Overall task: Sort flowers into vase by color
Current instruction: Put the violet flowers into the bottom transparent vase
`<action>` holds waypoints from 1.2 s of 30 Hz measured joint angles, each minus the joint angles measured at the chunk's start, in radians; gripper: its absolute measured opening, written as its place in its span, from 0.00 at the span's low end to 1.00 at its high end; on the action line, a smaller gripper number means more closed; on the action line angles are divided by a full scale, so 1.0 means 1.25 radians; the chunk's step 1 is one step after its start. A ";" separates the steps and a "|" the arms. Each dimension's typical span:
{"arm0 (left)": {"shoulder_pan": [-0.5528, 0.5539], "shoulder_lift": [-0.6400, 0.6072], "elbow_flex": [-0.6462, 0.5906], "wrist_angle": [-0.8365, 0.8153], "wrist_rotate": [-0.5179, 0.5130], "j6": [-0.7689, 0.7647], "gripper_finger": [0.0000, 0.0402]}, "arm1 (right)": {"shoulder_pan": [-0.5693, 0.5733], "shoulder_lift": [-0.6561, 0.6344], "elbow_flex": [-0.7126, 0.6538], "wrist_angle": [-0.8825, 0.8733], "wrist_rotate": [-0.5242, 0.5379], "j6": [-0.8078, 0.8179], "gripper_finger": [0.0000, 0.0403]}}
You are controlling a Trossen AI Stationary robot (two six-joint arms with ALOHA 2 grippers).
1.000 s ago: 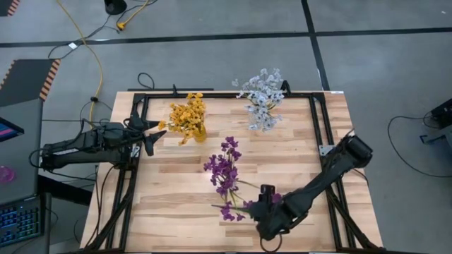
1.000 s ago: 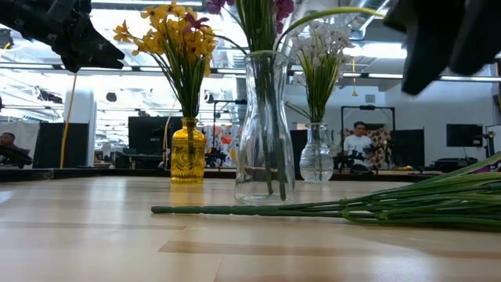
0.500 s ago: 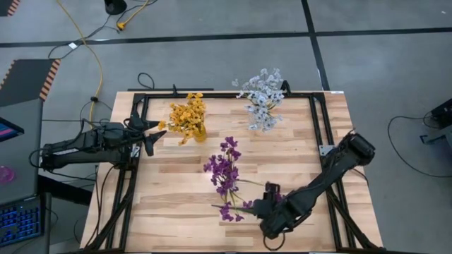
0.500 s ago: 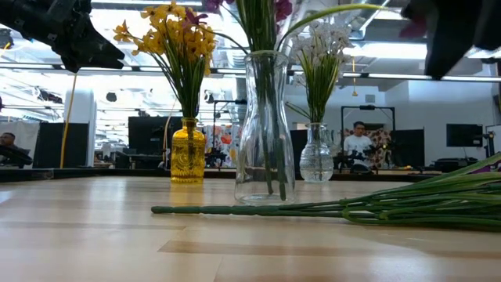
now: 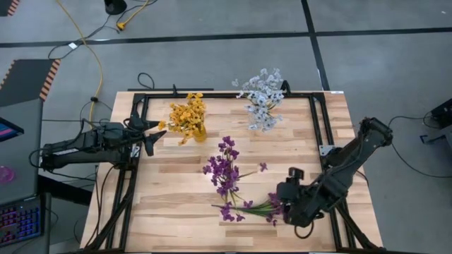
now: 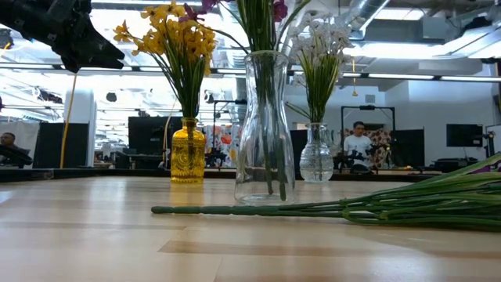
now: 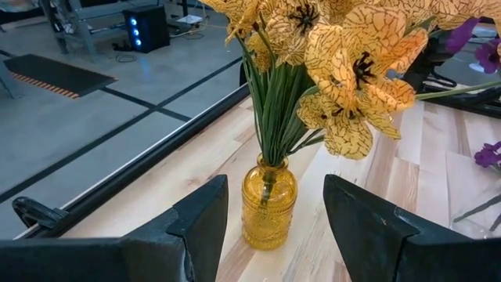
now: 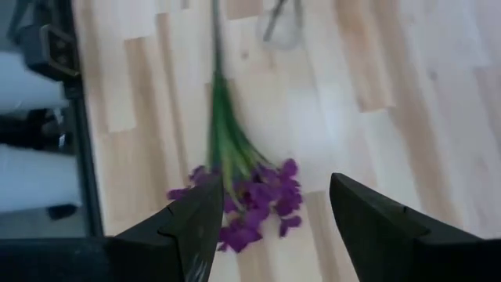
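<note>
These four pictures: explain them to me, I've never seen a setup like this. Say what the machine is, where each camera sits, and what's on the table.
Two dark robot arms work at a wooden table. One camera looks straight down, one sits at table height, and one rides on each wrist. Yellow flowers stand in a yellow vase, white flowers in a small clear vase, purple flowers in the tall clear vase. A purple sprig lies flat on the table. The right gripper hovers open above it; the left gripper waits open beside the yellow vase. Nothing is held.
</note>
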 joint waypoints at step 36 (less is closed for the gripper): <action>0.000 0.000 0.000 0.000 0.000 0.000 0.49 | -0.054 0.389 0.000 0.267 -0.041 -0.070 0.65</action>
